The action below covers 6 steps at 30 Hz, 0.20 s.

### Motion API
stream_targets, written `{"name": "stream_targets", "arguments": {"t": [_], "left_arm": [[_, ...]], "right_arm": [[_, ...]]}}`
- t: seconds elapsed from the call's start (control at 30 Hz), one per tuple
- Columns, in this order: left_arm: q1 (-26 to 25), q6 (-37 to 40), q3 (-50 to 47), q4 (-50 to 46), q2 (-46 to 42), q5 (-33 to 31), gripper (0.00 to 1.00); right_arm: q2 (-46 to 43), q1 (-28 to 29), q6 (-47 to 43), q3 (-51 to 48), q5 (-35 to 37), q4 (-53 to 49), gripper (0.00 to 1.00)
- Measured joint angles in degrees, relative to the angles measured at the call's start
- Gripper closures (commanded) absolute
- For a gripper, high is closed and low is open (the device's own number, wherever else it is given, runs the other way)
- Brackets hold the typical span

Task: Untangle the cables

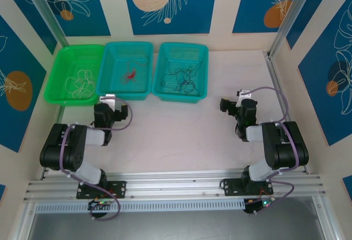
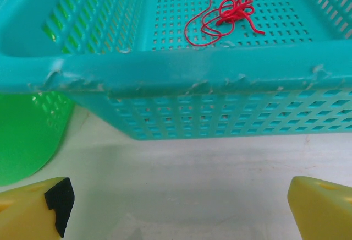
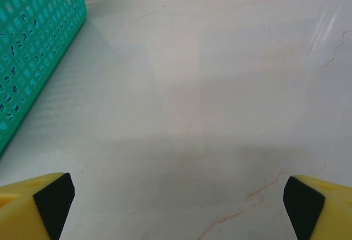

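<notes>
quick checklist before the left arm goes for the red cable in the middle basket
1. Left gripper open and empty: ok.
2. Right gripper open and empty, over the pale table: ok.
3. Thin red cable located: ok, a knotted bunch on the floor of the middle teal plastic mesh basket.
4. Left gripper over the basket opening: not ok, it faces the near wall from outside.
5. Red cable free of the mesh holes: cannot tell.

Glossy teal plastic basket (image 2: 165, 77), rough chipped rim, smooth semi-gloss table (image 3: 220, 86), perhaps stone
</notes>
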Motion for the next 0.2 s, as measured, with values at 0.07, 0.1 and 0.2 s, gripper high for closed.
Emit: {"name": "stream_targets", "arguments": {"t": [0.07,0.1,0.2], "left_arm": [[0.02,0.39,0.15,0.0,0.0,0.83,0.0],[0.02,0.48,0.17,0.0,0.0,1.27,0.0],[0.02,0.98,0.17,-0.02,0.0,1.92,0.0]], "right_arm": [[0.0,-0.02,0.02,0.0,0.0,0.0,0.01],[0.0,-0.02,0.02,0.0,-0.02,-0.02,0.01],[0.0,-0.02,0.0,0.0,0.0,-0.02,0.01]]}}
